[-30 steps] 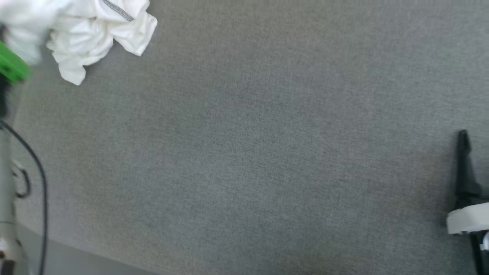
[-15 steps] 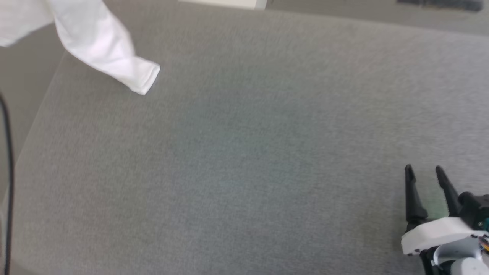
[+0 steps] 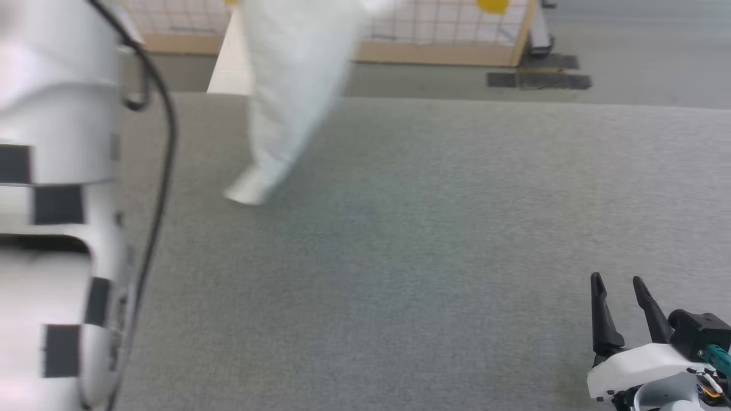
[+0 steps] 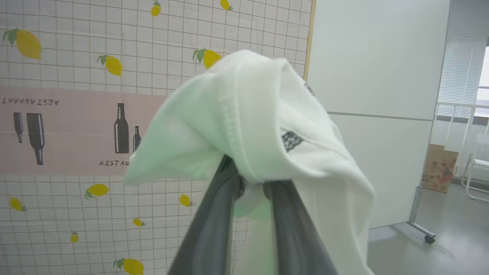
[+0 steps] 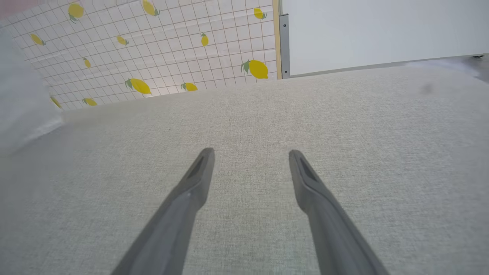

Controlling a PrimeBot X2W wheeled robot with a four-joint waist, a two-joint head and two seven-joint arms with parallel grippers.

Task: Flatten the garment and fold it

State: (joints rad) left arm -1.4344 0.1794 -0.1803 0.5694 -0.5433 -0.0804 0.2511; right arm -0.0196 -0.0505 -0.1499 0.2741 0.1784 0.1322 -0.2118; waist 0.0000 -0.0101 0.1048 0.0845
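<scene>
Your left gripper (image 4: 250, 183) is clamped on the garment (image 4: 259, 126). In the left wrist view the two dark fingers (image 4: 214, 214) stand close together with a bunch of white fabric pinched between them. The cloth mounds above the tips and falls away down the right side. A small patch of dark grey stitching (image 4: 292, 140) sits on a fold just above the right finger.

In the head view you see the garment (image 3: 291, 85) as a blurred white length hanging down from the top edge. Its lower end is over the far left part of the bench (image 3: 400, 257). The blur keeps you from telling whether that end touches the grey surface. The pale left forearm (image 3: 57, 171), marked with dark squares, rises along the left edge, and a black cable (image 3: 165, 142) runs beside it.

Your right gripper (image 3: 617, 279) is over the near right part of the bench, well apart from the garment. Its fingers are spread with nothing between them. The right wrist view shows the same gripper (image 5: 251, 152), with both fingers parted above bare grey cloth.

Beyond the bench's far edge stands a screen (image 4: 76, 57) with a grid and lemon print, framed in wood.
</scene>
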